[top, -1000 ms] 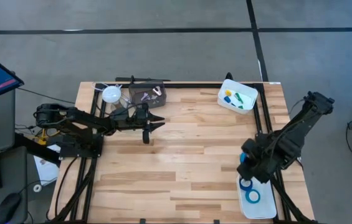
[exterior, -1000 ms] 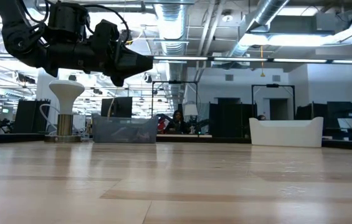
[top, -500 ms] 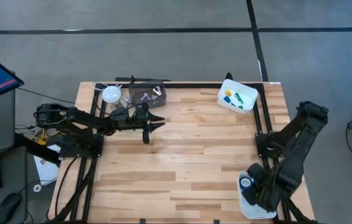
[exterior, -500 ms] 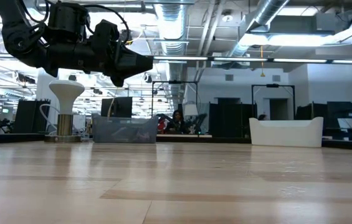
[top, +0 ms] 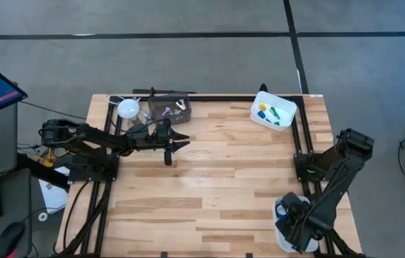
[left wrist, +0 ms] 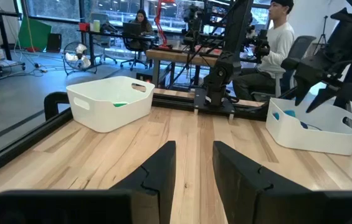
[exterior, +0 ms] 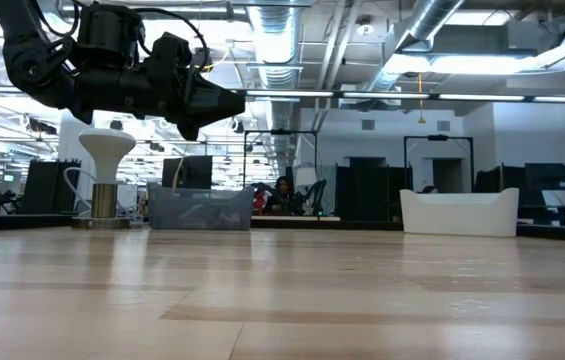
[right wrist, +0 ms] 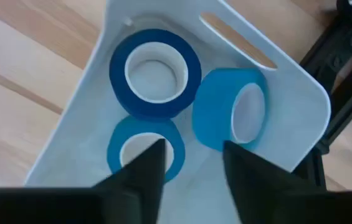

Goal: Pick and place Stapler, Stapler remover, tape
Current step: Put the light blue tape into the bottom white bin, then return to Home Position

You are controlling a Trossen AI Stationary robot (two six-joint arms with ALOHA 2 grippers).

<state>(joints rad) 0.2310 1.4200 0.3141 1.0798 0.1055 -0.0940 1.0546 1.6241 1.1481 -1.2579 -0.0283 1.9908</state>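
Fingers of the right gripper (top: 293, 231) cannot be made out from above, where it hangs over the white bin (top: 279, 212) at the table's near right corner, while the left gripper (top: 179, 140) hovers with fingers parted near the grey box (top: 168, 109). Right wrist view shows its dark fingers (right wrist: 144, 163) apart just above three blue tape rolls (right wrist: 156, 73) lying in that bin (right wrist: 88, 115).
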